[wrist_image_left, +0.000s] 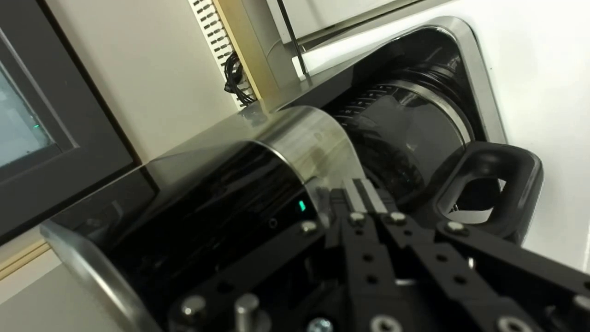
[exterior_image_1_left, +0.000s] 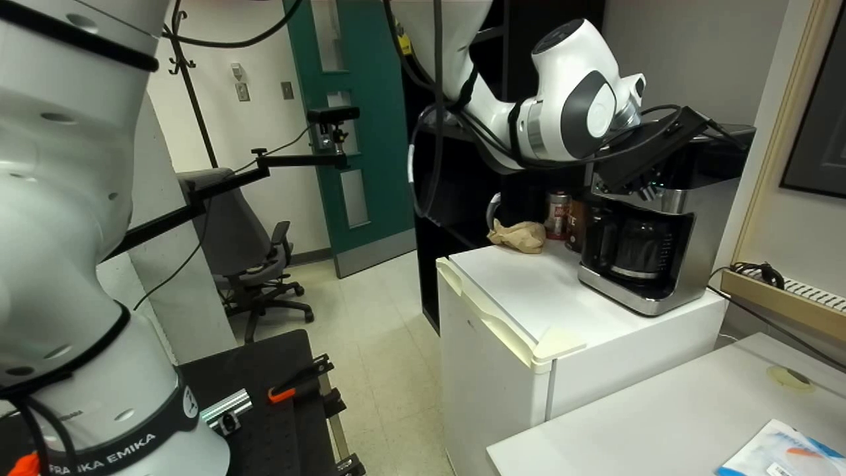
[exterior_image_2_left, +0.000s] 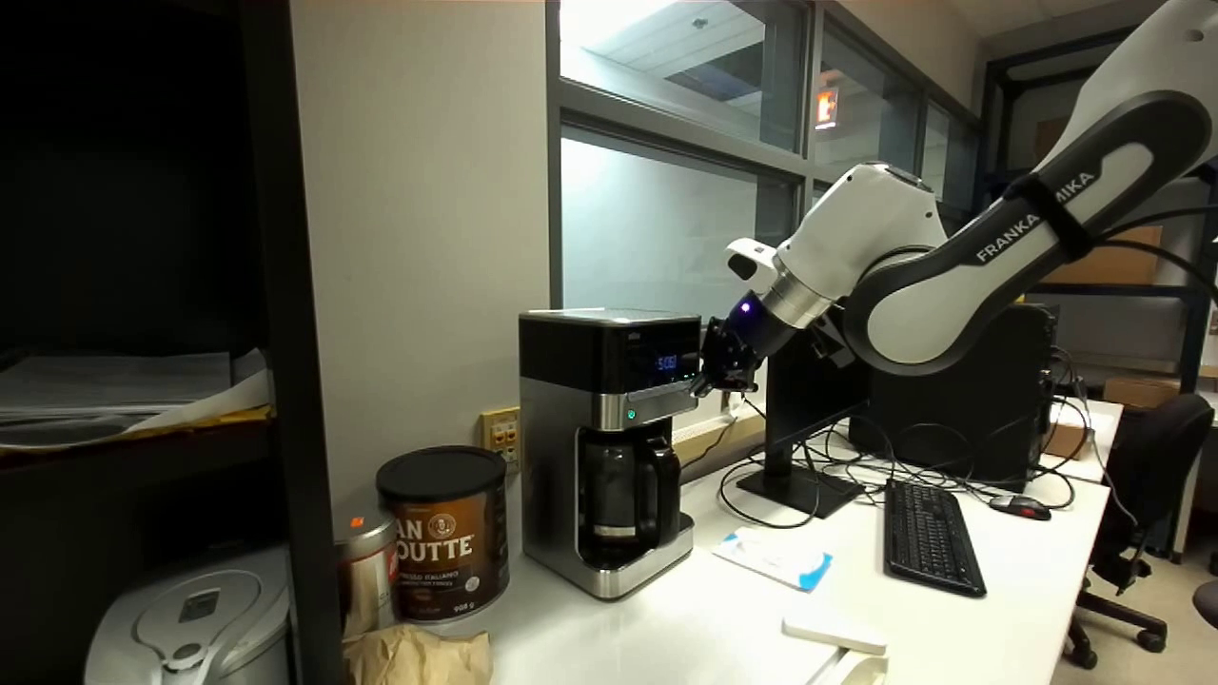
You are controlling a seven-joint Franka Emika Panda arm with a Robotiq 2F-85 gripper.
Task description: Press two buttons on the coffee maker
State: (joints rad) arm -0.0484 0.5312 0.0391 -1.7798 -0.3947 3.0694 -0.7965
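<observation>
Coffee maker (exterior_image_2_left: 557,461) is on top of the white fridge (exterior_image_1_left: 542,291), w/ its glass pot (exterior_image_2_left: 609,490) seated under the silver band (wrist_image_left: 313,136), lit display (exterior_image_2_left: 666,362) showing in an exterior view. Gripper (wrist_image_left: 365,196) is at the machine's front, fingers drawn together w/ nothing between them; the tips effectively touch. Prob. lining up for a press; how many of the 2 are done, can't say. Main risk is a miss: in the wrist view the tips overlap the metal just past the lower edge of the black panel (wrist_image_left: 216,203), near a small green light (wrist_image_left: 302,205), so a push straight on might hit bare metal, not a button. 2nd risk: wrong button, or two at once, b/c the joined tips make a blunt end and the gripper hides part of the panel. Curved, glossy front could let the tips skid if the push isn't square. Too hard a shove may slide the machine back on the fridge top, poss. tip it (the push would land high up, so leverage is bad). Last, the pot's handle (wrist_image_left: 528,193) lies close to the fingers in the wrist view; letting the wrist sag could knock it and jog the pot out of its seat.
</observation>
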